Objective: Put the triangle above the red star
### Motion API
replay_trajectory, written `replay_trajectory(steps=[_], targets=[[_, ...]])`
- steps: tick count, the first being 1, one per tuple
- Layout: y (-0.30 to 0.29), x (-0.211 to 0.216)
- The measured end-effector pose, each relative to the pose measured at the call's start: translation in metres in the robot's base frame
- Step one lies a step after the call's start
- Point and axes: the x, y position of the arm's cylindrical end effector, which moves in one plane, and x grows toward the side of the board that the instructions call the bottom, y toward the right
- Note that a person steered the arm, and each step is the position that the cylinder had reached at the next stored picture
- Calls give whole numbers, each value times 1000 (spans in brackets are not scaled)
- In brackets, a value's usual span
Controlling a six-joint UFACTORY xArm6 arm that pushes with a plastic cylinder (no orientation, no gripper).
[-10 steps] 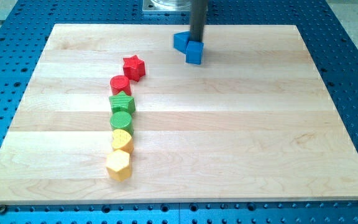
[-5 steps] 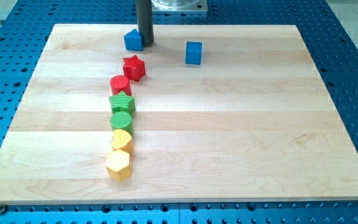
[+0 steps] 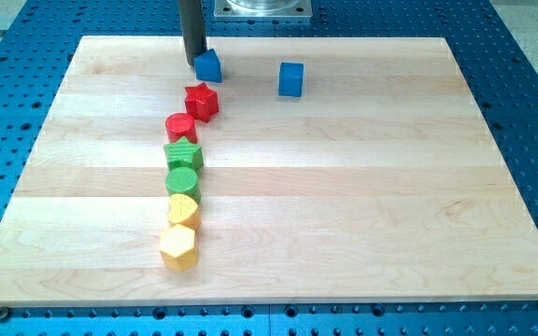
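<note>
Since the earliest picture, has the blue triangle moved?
Yes. The blue triangle moved toward the view's left, away from the blue cube, and now sits just above the red star.

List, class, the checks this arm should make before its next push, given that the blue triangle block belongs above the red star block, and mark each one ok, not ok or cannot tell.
1. Blue triangle block sits above red star block: ok.
2. Gap between those two: ok.
3. My tip touching the triangle's left side: cannot tell.
4. Blue cube block apart, to the view's right: ok.
5. Red cylinder block heads the row below the star: ok.
</note>
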Motion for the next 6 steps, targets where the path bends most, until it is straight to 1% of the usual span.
replay_trajectory(steps=[1,2,5,6], targets=[[13,-11],[17,-10],[17,8],[16,21]])
